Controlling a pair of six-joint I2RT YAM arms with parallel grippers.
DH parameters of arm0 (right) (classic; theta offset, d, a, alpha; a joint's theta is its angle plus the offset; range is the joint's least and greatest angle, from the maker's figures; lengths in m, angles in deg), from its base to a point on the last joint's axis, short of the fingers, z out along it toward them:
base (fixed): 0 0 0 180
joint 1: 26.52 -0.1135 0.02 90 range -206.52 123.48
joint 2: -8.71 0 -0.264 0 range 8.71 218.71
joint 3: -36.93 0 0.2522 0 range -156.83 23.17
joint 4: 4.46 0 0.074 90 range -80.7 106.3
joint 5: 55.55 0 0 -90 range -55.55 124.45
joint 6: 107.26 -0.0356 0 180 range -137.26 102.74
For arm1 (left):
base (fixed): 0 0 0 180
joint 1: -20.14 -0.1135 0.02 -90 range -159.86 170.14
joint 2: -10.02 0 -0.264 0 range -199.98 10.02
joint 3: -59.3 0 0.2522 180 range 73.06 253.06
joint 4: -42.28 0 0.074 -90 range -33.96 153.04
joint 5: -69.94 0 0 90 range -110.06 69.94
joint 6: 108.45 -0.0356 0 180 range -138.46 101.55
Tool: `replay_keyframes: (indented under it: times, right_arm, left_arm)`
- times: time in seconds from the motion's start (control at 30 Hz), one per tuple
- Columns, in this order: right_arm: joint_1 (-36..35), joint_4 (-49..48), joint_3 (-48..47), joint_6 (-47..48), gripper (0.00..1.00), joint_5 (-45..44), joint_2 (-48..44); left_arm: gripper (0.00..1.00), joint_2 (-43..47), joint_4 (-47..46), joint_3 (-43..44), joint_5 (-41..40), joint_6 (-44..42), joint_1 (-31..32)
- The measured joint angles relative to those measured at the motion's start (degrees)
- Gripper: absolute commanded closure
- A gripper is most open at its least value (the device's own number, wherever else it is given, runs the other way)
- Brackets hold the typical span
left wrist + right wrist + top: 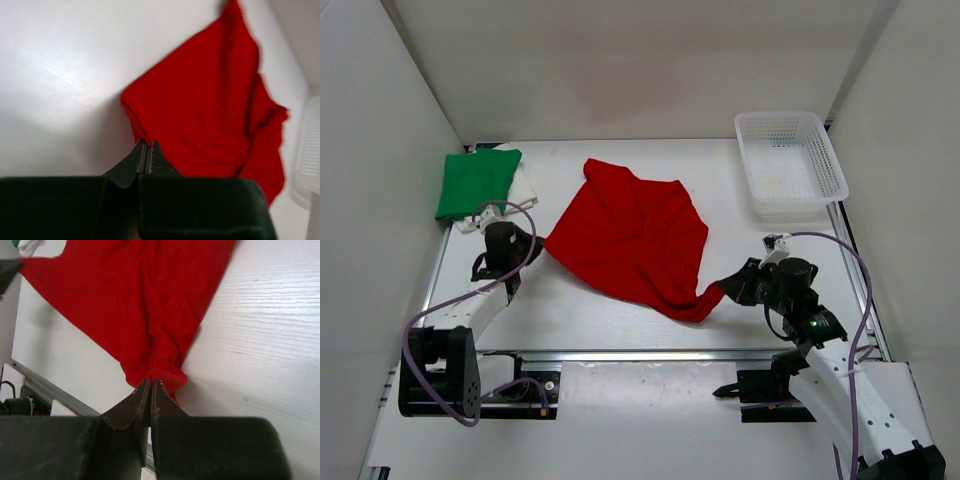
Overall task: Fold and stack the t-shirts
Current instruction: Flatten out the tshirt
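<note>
The red t-shirt (635, 235) lies spread and wrinkled across the middle of the table. My left gripper (538, 243) is at its left corner, jaws shut with the cloth edge pinched at the tips (146, 142). At the shirt's near right corner, bunched cloth is caught in my shut right gripper (725, 290), whose tips (151, 381) bite into the fold. The red t-shirt (210, 110) covers part of the left wrist view, and the red t-shirt (145, 295) stretches away in the right wrist view. The folded green t-shirt (475, 182) sits at the back left on the white t-shirt (525, 186).
A white mesh basket (790, 165) stands at the back right corner. White walls enclose the table on three sides. A metal rail (650, 355) runs along the near edge between the two arm bases.
</note>
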State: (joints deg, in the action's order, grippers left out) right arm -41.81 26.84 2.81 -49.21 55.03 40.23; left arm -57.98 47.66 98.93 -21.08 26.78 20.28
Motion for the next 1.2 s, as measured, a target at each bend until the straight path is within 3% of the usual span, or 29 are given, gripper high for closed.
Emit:
replay_keyframes:
  times: [0.27,0.37,0.43,0.53,0.63,0.73,0.77,0.87,0.93,1.07,1.13,1.2]
  right_arm:
    - [-0.9,-1.9,-14.6,0.1,1.0,-0.9,10.5]
    - [-1.7,1.2,-25.7,1.9,1.0,-3.4,14.6]
    - [-4.5,5.4,-36.8,4.5,1.0,-9.9,17.4]
    - [-14.8,11.2,-57.2,10.7,1.0,-24.7,21.5]
    - [-27.8,14.0,-75.6,17.0,1.0,-39.7,25.1]
    - [-43.9,10.4,-83.8,26.2,1.0,-55.5,26.4]
    - [-50.2,6.5,-82.3,32.1,1.0,-61.7,25.0]
    - [-64.9,-29.8,-67.4,63.6,1.0,-77.6,22.1]
    - [-63.9,-35.2,-66.8,70.4,1.0,-83.3,25.8]
    - [-55.4,-25.1,-69.7,65.6,1.0,-84.0,33.1]
    - [-48.6,-16.3,-70.7,59.5,1.0,-79.1,35.9]
    - [-37.4,-6.5,-74.0,51.3,1.0,-68.8,39.7]
  left_arm:
    - [1.0,1.2,3.2,12.2,3.0,-1.5,1.4]
    - [1.0,1.2,7.8,19.3,5.3,-2.4,1.0]
    - [1.0,0.2,14.3,28.9,8.3,-3.5,0.7]
    - [1.0,-2.0,18.0,44.3,15.7,-4.2,-1.2]
    - [1.0,0.5,17.2,51.3,24.1,-1.4,-8.7]
    - [1.0,3.9,18.0,55.3,27.0,1.0,-16.5]
    - [1.0,4.7,18.9,56.8,27.2,1.1,-16.9]
    - [1.0,6.7,20.3,58.4,27.8,0.9,-16.0]
    - [1.0,7.5,21.4,58.3,28.5,0.8,-15.9]
    - [1.0,7.4,21.6,55.6,28.5,1.1,-16.6]
    - [1.0,6.9,22.0,53.3,28.2,1.1,-16.9]
    - [1.0,6.1,22.1,51.0,27.6,0.7,-16.8]
